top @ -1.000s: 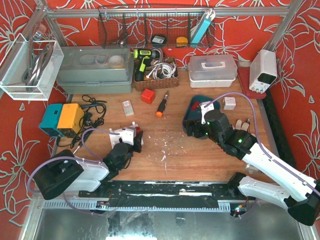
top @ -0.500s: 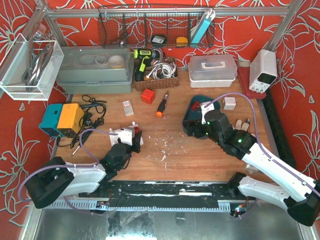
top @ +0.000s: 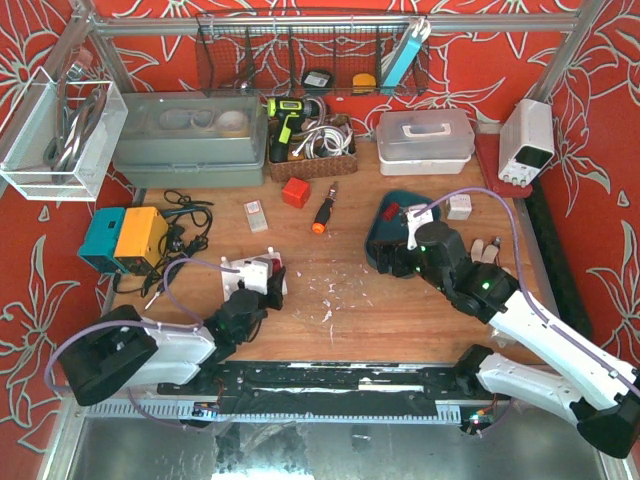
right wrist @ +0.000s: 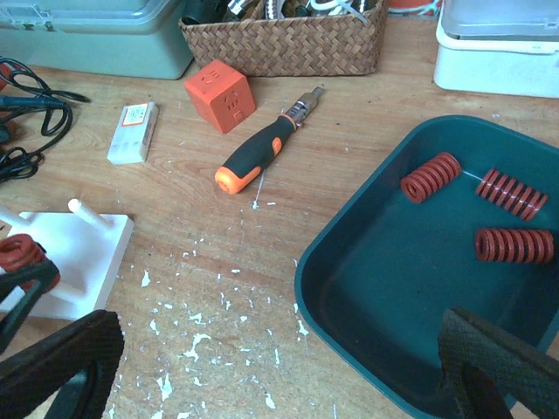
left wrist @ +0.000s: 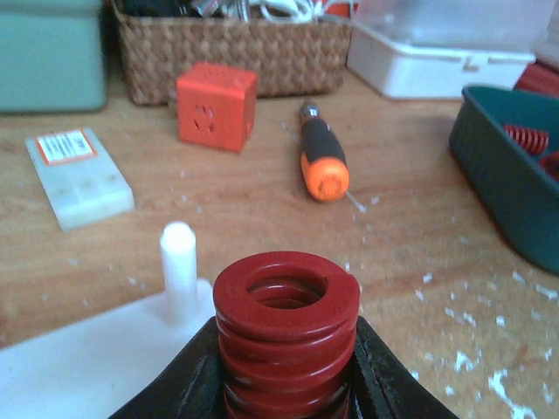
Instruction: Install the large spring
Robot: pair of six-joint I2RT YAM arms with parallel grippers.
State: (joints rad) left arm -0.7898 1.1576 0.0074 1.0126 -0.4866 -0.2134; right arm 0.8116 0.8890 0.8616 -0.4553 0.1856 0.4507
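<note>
My left gripper (left wrist: pixel 286 384) is shut on the large red spring (left wrist: pixel 286 323) and holds it upright, its open end facing the camera. The spring is just right of and nearer than a thin white peg (left wrist: pixel 177 262) on the white fixture base (left wrist: pixel 79 362). I cannot tell whether a peg sits inside the spring. In the top view the left gripper (top: pixel 265 285) is at the fixture (top: pixel 250 268). My right gripper (right wrist: pixel 279 375) is open and empty over the near left rim of the teal tray (right wrist: pixel 336 266), which holds three smaller red springs (right wrist: pixel 431 177).
An orange-handled screwdriver (right wrist: pixel 258 157), an orange cube (right wrist: pixel 220 94) and a small white parts box (right wrist: pixel 133 133) lie behind the fixture. A wicker basket (right wrist: pixel 288 39), a grey bin and a white lidded box line the back. Cables lie at the left.
My left gripper has shifted slightly at the fixture, still holding the spring. My right gripper has hardly moved over the tray.
</note>
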